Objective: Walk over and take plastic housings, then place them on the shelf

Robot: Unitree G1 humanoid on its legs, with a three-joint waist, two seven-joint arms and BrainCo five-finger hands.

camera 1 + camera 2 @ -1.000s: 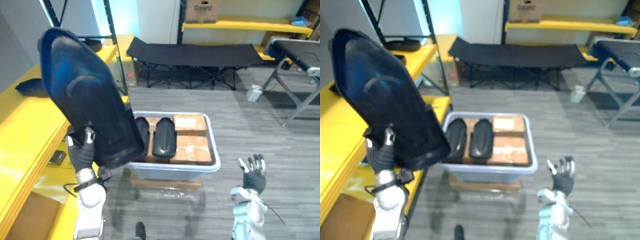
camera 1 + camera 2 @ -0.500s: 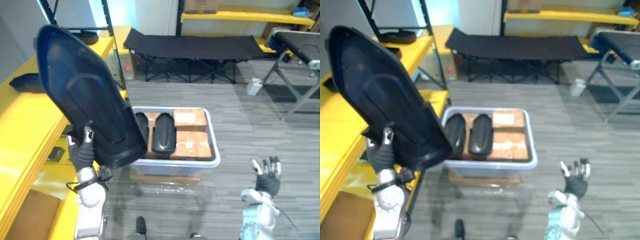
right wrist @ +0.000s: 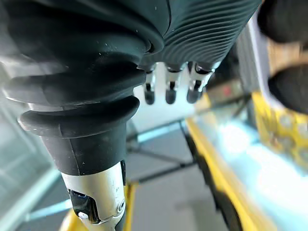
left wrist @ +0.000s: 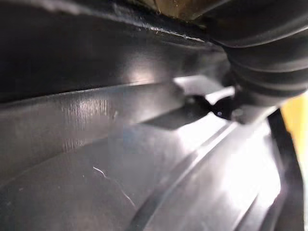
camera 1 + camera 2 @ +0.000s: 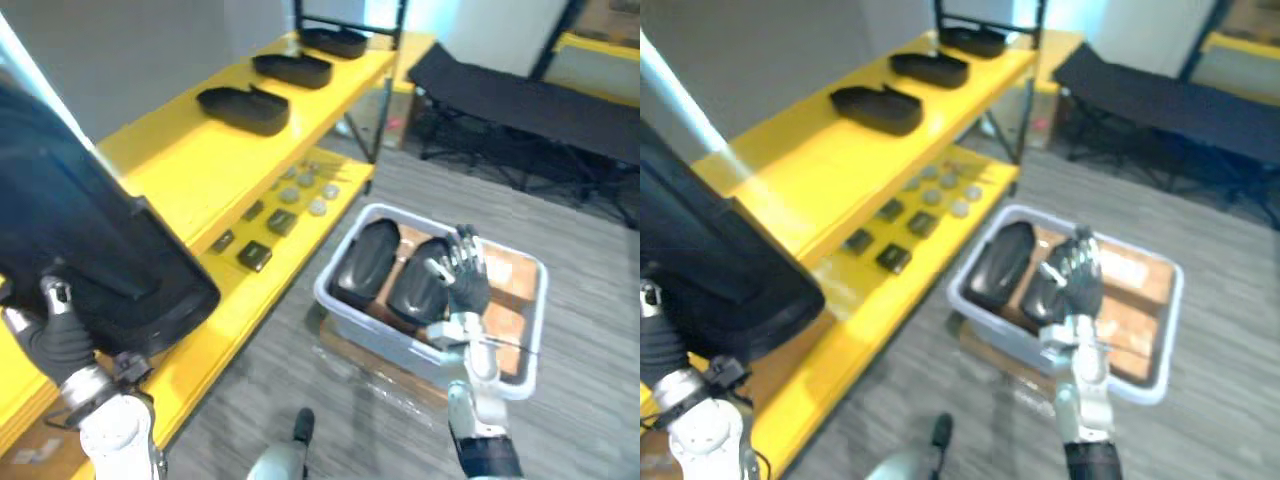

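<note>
Left arm: forearm upright at the near end of the shelf (image 5: pixel 190 150). Left hand (image 5: pixel 52 340): fingers and thumb curled round the lower edge of the held housing (image 5: pixel 85 235), a large glossy black shell, tilted, over the shelf's near front edge.

Right arm: forearm upright. Right hand (image 5: pixel 462 285): seen against the middle of the bin (image 5: pixel 372 338), fingers straight and slightly spread, holding nothing.

Bin housings (image 5: pixel 368 262): two black shells side by side at the bin's left end, with boxes (image 5: pixel 510 325) at its right end.

Shelf housings (image 5: pixel 292 68): three in a row toward the far end of the top level
</note>
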